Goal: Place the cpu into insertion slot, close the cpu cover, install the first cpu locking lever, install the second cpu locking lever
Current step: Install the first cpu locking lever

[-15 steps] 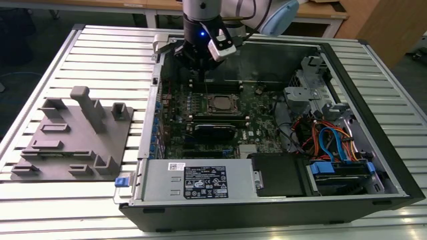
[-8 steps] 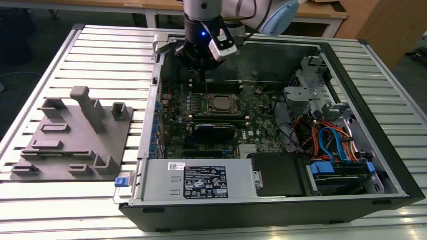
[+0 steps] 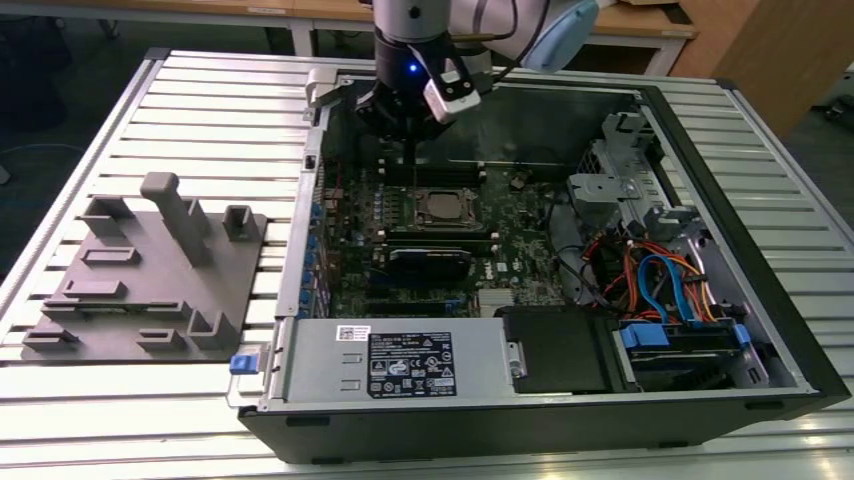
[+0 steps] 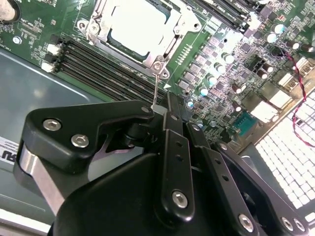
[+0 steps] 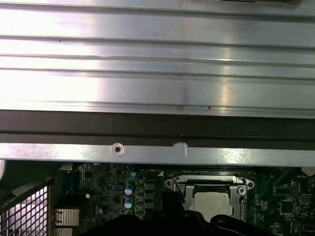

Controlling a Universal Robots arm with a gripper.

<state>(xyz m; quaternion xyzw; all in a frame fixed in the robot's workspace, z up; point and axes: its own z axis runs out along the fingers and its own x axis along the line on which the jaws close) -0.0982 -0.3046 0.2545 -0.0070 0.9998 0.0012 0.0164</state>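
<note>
One gripper (image 4: pixel 161 109), fingers closed tight on the tip of a thin locking lever (image 4: pixel 156 88) standing up from the insertion slot (image 3: pixel 415 222); cpu (image 3: pixel 437 210) seated there under the closed cpu cover (image 4: pixel 179 29), at 5 o'clock just beside the gripper in the exterior view

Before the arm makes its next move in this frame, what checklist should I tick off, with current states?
1. cpu seated flat: ok.
2. cpu cover down around the cpu: ok.
3. Thin locking lever latched: not ok; it stands up off the cover's corner.
4. Pincer at that lever's free end: ok.
5. Second lever latched: cannot tell.
</note>
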